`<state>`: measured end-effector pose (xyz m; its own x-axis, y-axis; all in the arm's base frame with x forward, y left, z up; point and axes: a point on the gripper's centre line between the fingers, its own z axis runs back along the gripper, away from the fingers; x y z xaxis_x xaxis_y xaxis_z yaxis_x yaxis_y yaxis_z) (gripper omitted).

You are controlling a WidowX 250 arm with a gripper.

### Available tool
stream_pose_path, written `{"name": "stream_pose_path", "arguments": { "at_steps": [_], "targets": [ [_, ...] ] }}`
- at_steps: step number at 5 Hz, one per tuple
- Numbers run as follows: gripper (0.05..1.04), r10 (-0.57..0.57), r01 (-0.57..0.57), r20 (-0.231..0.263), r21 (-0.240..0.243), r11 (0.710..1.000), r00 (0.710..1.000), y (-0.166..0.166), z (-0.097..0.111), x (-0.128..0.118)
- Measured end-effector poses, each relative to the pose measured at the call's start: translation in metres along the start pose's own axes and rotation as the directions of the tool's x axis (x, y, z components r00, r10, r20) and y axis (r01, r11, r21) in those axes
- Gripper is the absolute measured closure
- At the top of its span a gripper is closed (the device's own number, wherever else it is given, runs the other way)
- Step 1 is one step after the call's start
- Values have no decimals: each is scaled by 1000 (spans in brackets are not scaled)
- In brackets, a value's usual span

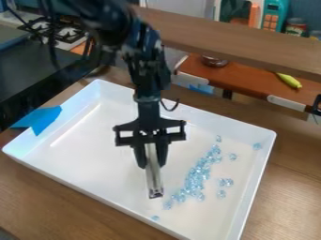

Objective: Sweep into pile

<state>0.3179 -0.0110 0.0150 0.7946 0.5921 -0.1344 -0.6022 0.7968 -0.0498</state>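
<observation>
The black gripper [152,159] hangs over the middle of the white tray, its two fingers shut on the upper part of a slim grey sweeping tool [153,176]. That tool points down, its dark lower end close to the tray floor. To its right, light-blue clear beads [197,176] lie in a long slanted band. A few stray beads [225,182] lie right of the band, one [257,146] near the right wall and one [155,218] near the front wall.
The white tray [69,181] has raised walls on all sides and stands on a brown wooden table [56,206]. Blue tape [41,119] covers its left edge. Behind are a wooden beam [238,42], a toy stove [63,33] and a shelf holding a yellow-green toy [289,80].
</observation>
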Motion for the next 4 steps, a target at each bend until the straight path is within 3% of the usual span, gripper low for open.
{"name": "stream_pose_path", "arguments": {
  "at_steps": [2,4],
  "targets": [
    [729,-3,3,14,10,1000,1000,4,-22,-4],
    [729,20,-20,-2,49,999,1000,0,-26,-13]
  ]
}}
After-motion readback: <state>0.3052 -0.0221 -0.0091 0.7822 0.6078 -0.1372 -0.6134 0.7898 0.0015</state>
